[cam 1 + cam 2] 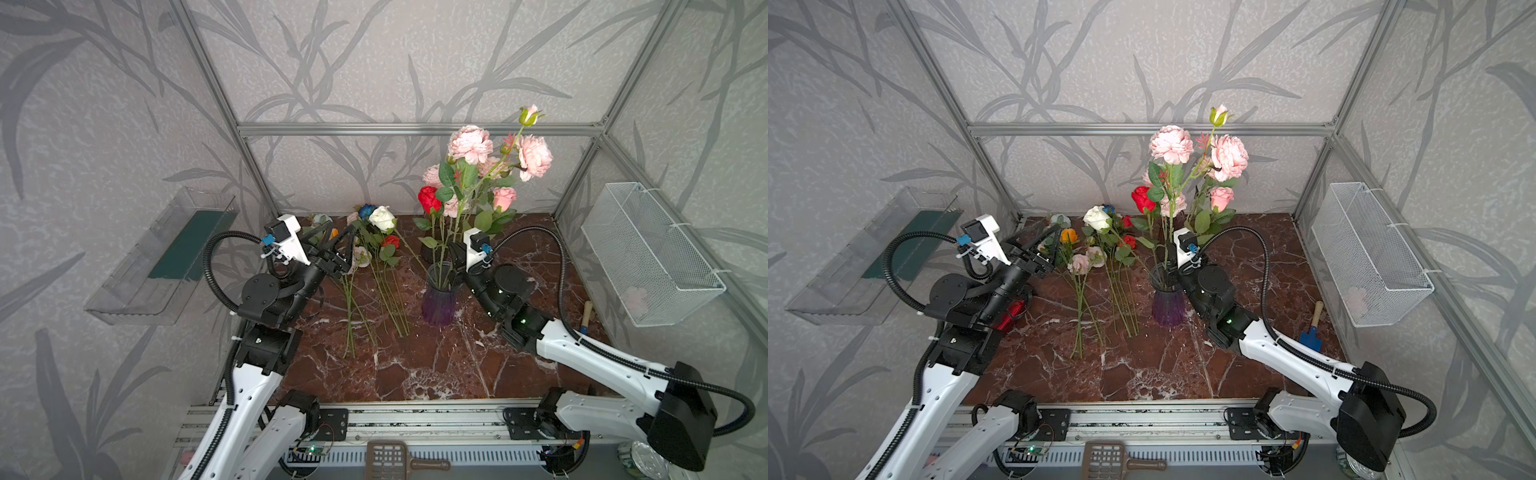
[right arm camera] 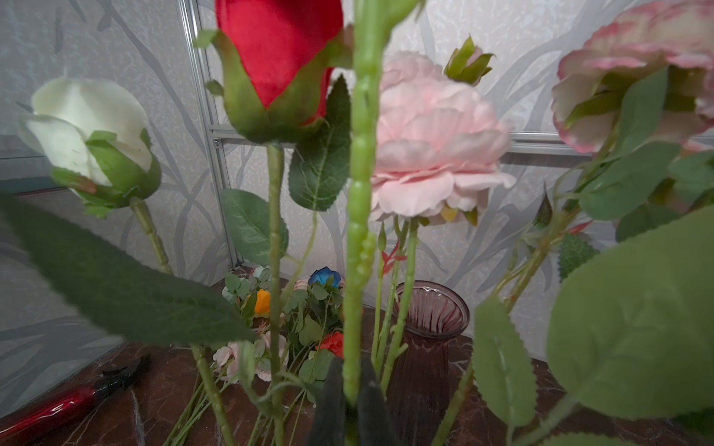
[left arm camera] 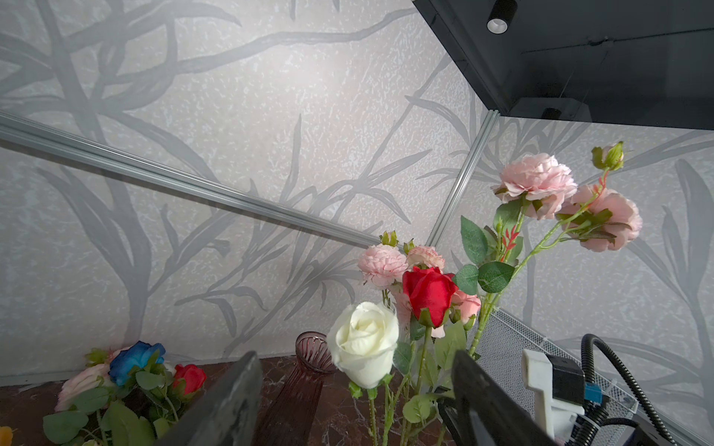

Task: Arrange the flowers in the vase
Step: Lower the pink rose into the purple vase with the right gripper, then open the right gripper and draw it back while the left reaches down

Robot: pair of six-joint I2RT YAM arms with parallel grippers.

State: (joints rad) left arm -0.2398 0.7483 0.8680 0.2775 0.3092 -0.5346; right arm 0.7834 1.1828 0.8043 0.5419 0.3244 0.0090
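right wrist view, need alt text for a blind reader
The right tool is shut on a thick green stem close to the lens. Around it stand a red rose, a white rose and pale pink blooms, with a ribbed pinkish vase behind.

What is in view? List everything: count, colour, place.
vase: one, purple, mid-table, holding stems
second vase: one, dusky pink, behind it
upright flowers: several, mostly pink, above vases
loose flowers: several, mixed, lying left of vase
tray: one, clear, left wall
basket: one, white, right wall
trowel: one, blue, table's right edge
tool: one, red, beside left arm
scoop: one, brown, front rail
left pincer: one, black, open over loose flowers
right pincer: one, black, shut on a green stem
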